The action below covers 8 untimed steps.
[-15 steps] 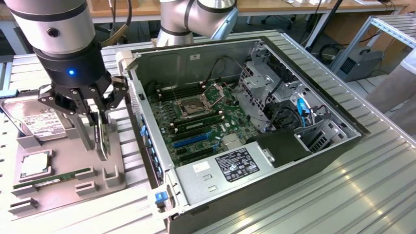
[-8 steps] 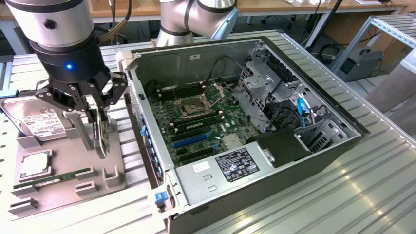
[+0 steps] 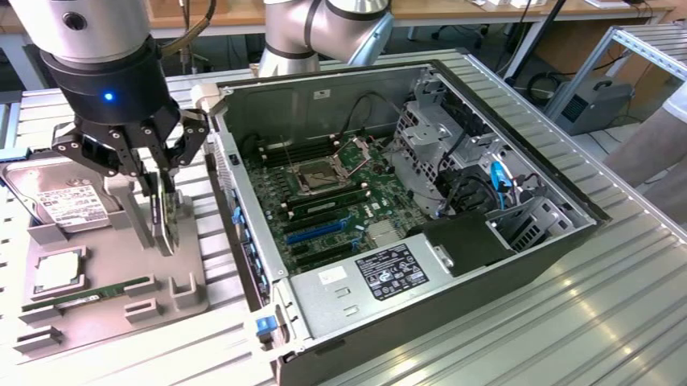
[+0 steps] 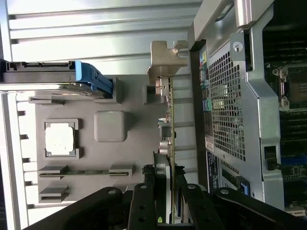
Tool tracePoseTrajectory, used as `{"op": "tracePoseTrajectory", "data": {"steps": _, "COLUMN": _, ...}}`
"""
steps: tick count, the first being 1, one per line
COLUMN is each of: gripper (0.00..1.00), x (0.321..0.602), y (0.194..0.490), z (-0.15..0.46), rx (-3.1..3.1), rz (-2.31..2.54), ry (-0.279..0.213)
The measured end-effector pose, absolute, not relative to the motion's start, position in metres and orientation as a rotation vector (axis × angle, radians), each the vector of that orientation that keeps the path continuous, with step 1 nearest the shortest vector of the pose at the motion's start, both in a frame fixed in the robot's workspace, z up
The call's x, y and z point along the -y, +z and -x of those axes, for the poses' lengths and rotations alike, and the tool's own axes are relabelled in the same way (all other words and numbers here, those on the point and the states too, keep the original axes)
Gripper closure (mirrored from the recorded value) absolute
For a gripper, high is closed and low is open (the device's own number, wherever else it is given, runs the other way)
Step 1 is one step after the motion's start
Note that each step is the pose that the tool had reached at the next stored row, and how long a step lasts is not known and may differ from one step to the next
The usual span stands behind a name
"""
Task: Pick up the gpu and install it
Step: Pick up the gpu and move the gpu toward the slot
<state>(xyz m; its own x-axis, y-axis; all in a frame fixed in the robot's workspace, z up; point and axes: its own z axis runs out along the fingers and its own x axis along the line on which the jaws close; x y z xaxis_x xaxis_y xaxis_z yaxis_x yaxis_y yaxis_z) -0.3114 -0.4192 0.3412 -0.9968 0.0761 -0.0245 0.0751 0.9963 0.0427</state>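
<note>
Exterior view: the gripper (image 3: 161,173) hangs over a grey holder (image 3: 108,281) beside the open computer case (image 3: 355,305), half closed on the upper edge of the gpu (image 3: 164,217), which hangs on edge in the air. Wrist view: the fingers (image 4: 143,201) clamp both faces of the gpu (image 4: 168,112), at the end opposite its silver bracket (image 4: 165,57). The card looks light, stiff and fragile, so a firm hold on the cooler and board edge seems safest.

High exterior; wrist close above gpu (image 4: 169,115)
</note>
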Motion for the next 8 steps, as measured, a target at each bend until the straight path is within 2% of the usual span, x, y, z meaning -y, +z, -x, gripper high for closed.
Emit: {"op": "tracePoseTrajectory", "data": {"steps": 8, "gripper": 0.73, "x": 0.419, "y": 0.364, "z": 0.311, "rx": -3.112, "rz": -0.118, "ry": 0.065}}
